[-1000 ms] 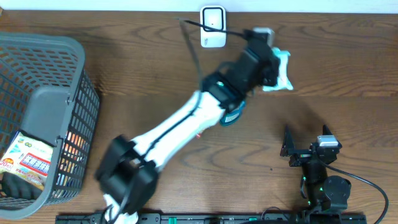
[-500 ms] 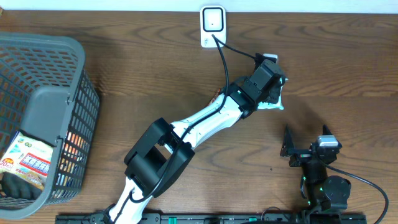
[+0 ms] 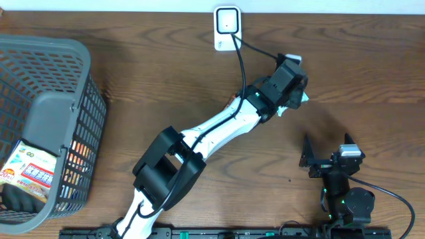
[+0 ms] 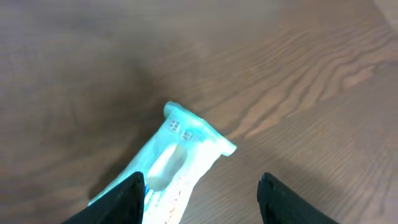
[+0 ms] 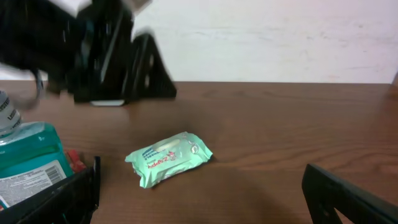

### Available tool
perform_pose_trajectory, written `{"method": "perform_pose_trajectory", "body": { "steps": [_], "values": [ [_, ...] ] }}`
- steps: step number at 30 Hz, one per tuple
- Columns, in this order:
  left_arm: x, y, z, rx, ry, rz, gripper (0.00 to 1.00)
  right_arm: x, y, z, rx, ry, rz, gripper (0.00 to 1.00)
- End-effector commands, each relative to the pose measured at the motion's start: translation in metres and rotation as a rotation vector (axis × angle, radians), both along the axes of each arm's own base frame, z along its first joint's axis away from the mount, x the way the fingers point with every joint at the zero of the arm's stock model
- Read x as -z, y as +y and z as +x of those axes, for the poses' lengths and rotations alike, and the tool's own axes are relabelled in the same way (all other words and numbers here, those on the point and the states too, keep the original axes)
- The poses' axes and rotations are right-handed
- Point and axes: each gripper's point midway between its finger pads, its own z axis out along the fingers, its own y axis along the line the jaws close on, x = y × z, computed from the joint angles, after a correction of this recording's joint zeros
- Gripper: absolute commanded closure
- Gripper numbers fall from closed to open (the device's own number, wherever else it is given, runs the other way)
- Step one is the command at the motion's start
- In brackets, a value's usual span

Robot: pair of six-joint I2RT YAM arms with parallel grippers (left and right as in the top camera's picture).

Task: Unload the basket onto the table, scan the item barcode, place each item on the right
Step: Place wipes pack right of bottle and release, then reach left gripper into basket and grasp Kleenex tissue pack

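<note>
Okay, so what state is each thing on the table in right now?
green packet, lying flat on the table, not gripped
left gripper, open, above the packet
right gripper, open, holding nothing
basket, upright, packaged goods inside
scanner, standing at the table's far edge

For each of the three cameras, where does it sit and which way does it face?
Overhead: above the table, facing straight down; both arms show, the left arm reaching over the packet.
Left wrist: on the left gripper, facing down at the packet; its two fingers show.
Right wrist: on the right gripper, low, facing level across the table toward the wall; its fingers show.
Shared: all three see the packet.
</note>
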Motion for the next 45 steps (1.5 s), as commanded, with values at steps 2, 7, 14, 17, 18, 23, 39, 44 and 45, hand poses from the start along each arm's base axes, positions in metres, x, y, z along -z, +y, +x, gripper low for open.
{"method": "perform_pose_trajectory", "body": {
  "steps": [2, 7, 14, 17, 18, 23, 39, 44, 45],
  "values": [
    [-0.128, 0.0, 0.0, 0.105, -0.228, -0.017, 0.4, 0.0, 0.001, 0.0, -0.003, 0.0, 0.013, 0.01],
    [-0.202, 0.063, -0.014, 0.04, -0.316, 0.131, 0.35, 0.0, 0.001, 0.0, -0.003, 0.0, 0.013, 0.01],
    [-0.287, 0.224, -0.049, -0.292, -0.396, 0.309, 0.27, 0.0, 0.001, 0.0, -0.003, 0.0, 0.013, 0.01],
    [-0.315, 0.303, -0.057, -0.508, -0.415, 0.323, 0.2, 0.0, 0.001, 0.0, -0.003, 0.0, 0.013, 0.01],
    [-0.322, 0.33, -0.059, -0.591, -0.412, 0.31, 0.2, 0.0, 0.001, 0.0, -0.002, 0.0, 0.013, 0.01],
    [-0.325, 0.479, -0.083, -1.118, -0.29, 0.182, 0.14, 0.0, 0.001, 0.0, -0.003, 0.0, 0.013, 0.01],
    [-0.108, 0.659, -0.182, -2.003, 0.732, -0.156, 0.13, 0.0, 0.001, 0.0, -0.003, 0.0, 0.013, 0.01],
    [-0.037, 0.642, -0.159, -1.755, 0.913, -0.167, 0.13, 0.0, 0.001, 0.0, -0.003, 0.0, 0.013, 0.01],
    [-0.023, 0.637, -0.157, -1.719, 0.938, -0.181, 0.13, 0.0, 0.001, 0.0, -0.003, 0.0, 0.013, 0.01]
  ]
}}
